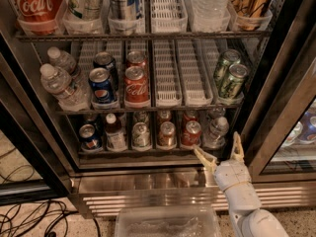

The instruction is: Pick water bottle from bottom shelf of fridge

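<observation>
The water bottle [217,130], a small clear ribbed plastic bottle with a white screw cap, stands upright at the right end of the bottom shelf [148,152], the lowest dark wire rack with white slotted lanes, in the lower right part of the frame. Nearest to the camera, at the bottom edge, there is a clear plastic bin [168,223], and just right of it the white arm [243,201] rises from the lower right corner. At its end the gripper [221,151] is in front of the shiny steel base [148,182] of the fridge [29,132], a tall drinks cooler with a black door frame. Its two pale fingers [204,157] are spread wide and hold nothing. They point up in the picture, toward the shelf. The bottle lies directly above the gap between them, a little farther in, and it is not touched. Its long axis is vertical, so I judge that a straight push inward and slightly upward would bring the fingers to both sides of its body. On the left, a red can [191,134] stands just beside the bottle, so the left finger has only a narrow space. What stands behind the bottle I cannot tell.
</observation>
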`<state>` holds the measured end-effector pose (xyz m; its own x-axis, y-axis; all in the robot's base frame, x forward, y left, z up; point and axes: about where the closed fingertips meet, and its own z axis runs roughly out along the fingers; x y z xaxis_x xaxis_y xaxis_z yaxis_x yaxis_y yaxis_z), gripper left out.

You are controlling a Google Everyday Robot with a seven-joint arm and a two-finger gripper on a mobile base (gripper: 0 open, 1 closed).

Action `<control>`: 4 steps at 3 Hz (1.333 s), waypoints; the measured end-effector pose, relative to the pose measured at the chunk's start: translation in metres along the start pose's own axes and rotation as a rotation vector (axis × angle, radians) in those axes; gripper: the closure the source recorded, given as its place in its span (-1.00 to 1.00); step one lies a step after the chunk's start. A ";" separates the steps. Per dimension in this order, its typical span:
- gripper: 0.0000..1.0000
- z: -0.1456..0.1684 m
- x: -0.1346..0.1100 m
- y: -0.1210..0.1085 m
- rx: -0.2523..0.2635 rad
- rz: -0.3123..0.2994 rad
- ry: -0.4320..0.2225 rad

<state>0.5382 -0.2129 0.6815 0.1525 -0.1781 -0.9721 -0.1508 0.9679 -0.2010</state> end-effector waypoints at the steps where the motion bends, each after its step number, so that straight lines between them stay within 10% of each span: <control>1: -0.66 0.005 0.005 -0.009 0.042 -0.045 0.010; 4: -0.58 0.016 0.030 -0.032 0.120 -0.150 0.113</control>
<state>0.5635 -0.2464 0.6604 0.0529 -0.3339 -0.9411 -0.0162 0.9420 -0.3351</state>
